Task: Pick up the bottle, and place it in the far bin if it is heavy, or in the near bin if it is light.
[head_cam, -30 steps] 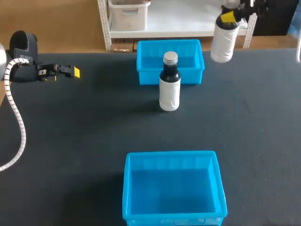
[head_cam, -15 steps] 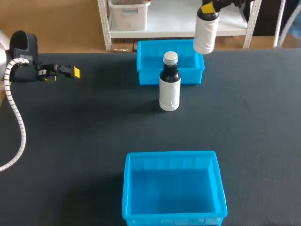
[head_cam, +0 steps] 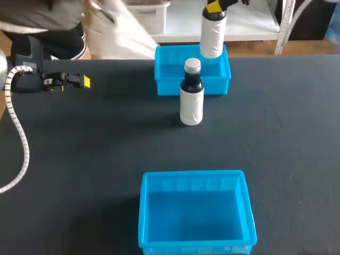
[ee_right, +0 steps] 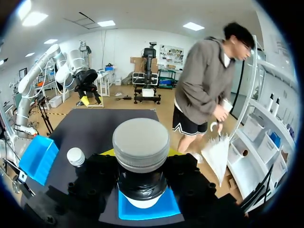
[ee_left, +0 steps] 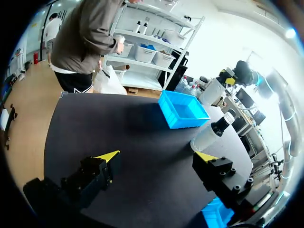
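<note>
Nearest, the near bin [head_cam: 194,173] sits well short of both grippers. The left gripper [ee_left: 157,156] is spread, with nothing between its fingers. The other bottle [ee_left: 211,133] stands upright ahead of it, past its right finger. Farthest, the right gripper [head_cam: 214,6] pinches the bottle [head_cam: 212,34] by the neck. It hangs beneath, above the far bin's [head_cam: 170,87] back rim.

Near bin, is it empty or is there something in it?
Empty: the head view shows only bare blue floor inside the near bin.
</note>
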Tool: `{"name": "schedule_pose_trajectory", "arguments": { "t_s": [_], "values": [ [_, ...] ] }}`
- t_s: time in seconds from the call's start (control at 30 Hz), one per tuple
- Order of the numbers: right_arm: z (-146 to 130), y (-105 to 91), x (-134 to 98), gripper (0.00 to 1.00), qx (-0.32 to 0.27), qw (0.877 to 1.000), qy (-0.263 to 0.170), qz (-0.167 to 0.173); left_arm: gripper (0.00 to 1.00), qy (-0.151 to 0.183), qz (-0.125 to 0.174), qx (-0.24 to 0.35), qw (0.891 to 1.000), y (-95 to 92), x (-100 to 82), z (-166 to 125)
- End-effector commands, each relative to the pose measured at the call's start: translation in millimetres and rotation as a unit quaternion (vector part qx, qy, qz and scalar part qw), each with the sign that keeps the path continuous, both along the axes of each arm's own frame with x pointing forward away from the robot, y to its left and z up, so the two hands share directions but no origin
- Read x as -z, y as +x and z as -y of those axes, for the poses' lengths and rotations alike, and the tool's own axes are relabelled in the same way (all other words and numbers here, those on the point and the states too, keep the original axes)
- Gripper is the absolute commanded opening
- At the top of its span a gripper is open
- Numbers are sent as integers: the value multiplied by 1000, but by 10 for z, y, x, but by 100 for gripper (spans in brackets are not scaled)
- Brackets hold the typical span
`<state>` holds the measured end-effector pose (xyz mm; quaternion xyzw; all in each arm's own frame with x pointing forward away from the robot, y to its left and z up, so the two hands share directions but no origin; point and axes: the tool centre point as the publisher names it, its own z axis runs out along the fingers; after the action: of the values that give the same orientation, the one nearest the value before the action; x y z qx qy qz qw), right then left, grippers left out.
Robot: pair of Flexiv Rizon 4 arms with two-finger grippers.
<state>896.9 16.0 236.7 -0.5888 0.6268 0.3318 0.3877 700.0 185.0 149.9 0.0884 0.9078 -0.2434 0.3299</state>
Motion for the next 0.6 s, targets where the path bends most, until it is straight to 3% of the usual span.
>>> {"name": "schedule_pose_trajectory", "arguments": {
  "t_s": [0.03, 0.6],
  "values": [
    [-152, 153, 38, 0, -71, 997, -1, -41, 100, 0, 0, 0, 1000, 0, 0, 0],
    [-622, 250, 274, 0, -100, 993, 1, -58, 100, 0, 0, 0, 1000, 0, 0, 0]
  ]
}}
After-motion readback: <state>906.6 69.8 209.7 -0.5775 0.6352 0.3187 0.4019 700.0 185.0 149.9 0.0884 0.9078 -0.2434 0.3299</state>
